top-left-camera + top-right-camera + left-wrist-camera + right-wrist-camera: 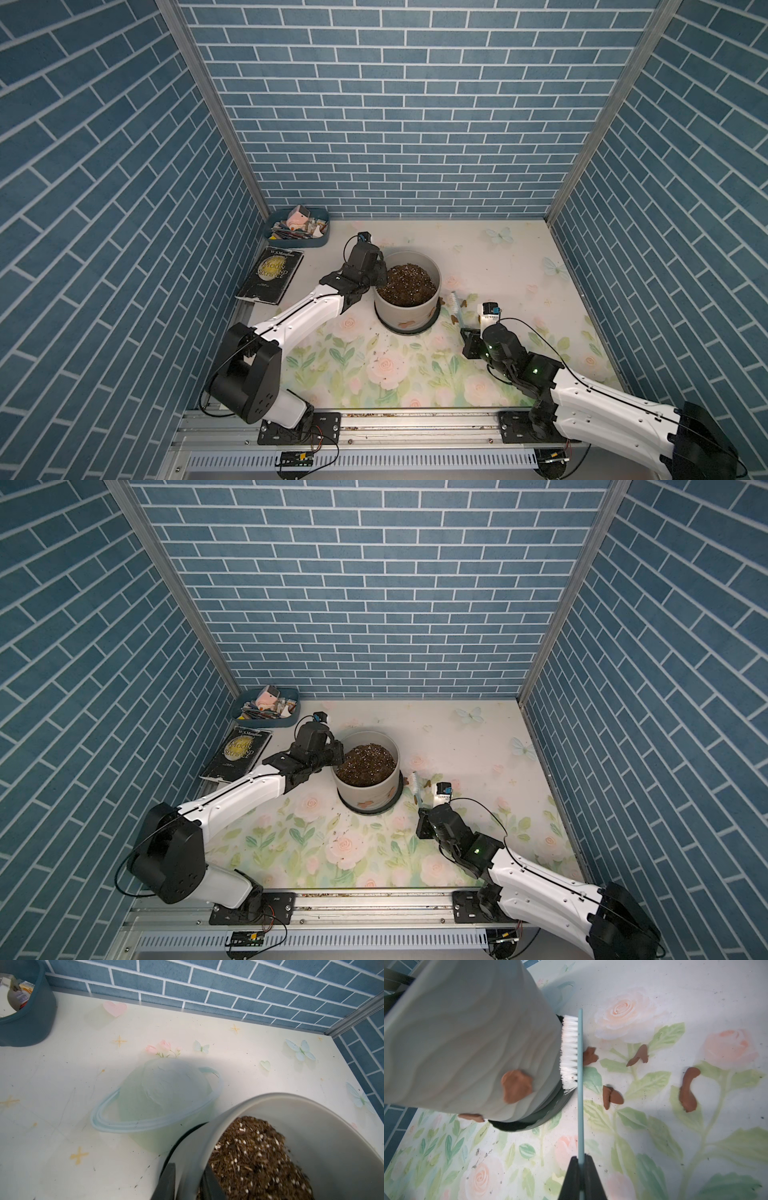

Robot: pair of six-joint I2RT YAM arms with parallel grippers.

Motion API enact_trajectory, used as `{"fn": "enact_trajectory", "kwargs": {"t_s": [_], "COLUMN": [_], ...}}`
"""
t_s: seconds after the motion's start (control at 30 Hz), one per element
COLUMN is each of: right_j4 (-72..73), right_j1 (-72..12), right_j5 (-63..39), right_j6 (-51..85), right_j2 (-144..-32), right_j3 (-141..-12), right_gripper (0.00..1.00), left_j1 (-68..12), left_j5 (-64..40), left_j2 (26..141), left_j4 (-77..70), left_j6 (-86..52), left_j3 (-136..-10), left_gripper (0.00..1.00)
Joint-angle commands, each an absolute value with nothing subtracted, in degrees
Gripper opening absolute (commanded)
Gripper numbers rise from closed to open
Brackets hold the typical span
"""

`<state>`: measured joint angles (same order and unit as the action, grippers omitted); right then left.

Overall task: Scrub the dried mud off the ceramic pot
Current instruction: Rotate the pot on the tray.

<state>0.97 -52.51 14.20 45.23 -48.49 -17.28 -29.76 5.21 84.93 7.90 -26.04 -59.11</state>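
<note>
Jaws of the right gripper (581,1158) are clenched on the thin teal handle of a scrubbing brush (580,1105). Those of the left gripper (189,1167) pinch the rim of the wide pale grey ceramic pot (401,318), one outside the wall and one inside. That pot stands on its black round saucer (550,1111) near the middle of the floral-printed desk (519,270), between the two arms, with the right arm nearer its soiled side.

The brush's long axis runs straight out from the right jaws, alongside the pot's wall on the robot's right side. Its white bristles (569,1053) are turned to the wall and stand a little short of it. A tan-brown blotch of dried mud (516,1088) clings to the wall just beside the bristle end closest to the jaws, round the curve toward the robot's front. A second smear (471,1117) sits lower, at the wall's foot. Several brown flakes (612,1097) lie loose on the desk behind the brush's back.

By my judgement scrubbing is partway done. The next stroke must draw the bristles back along the handle's line and round the wall onto that blotch, while the left grip steadies the pot.
</note>
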Motion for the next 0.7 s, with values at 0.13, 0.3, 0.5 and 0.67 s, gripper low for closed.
{"fn": "enact_trajectory", "kwargs": {"t_s": [0.13, 0.3, 0.5, 0.67], "right_j4": [2.6, 2.5, 2.6, 3.3], "right_j1": [-53.0, -53.0, -53.1, -54.0], "right_j5": [14.2, 14.4, 14.6, 14.6], "right_j6": [47.5, 47.9, 48.0, 47.9], "right_j2": [-48.8, -49.2, -49.9, -52.1], "right_j3": [-16.6, -16.5, -16.5, -16.9], "right_gripper": [0.00, 0.00, 0.00, 0.00], "left_j1": [-28.9, -28.9, -29.2, -29.4], "left_j5": [10.3, 9.9, 6.4, 2.5], "left_j2": [81.9, 79.0, 76.1, 75.5], "left_j4": [13.5, 17.8, 20.3, 19.3], "left_j6": [-26.6, -25.3, -24.2, -24.4], "left_j3": [-57.4, -57.7, -56.5, -54.4], "left_gripper": [0.02, 0.00, 0.00, 0.00]}}
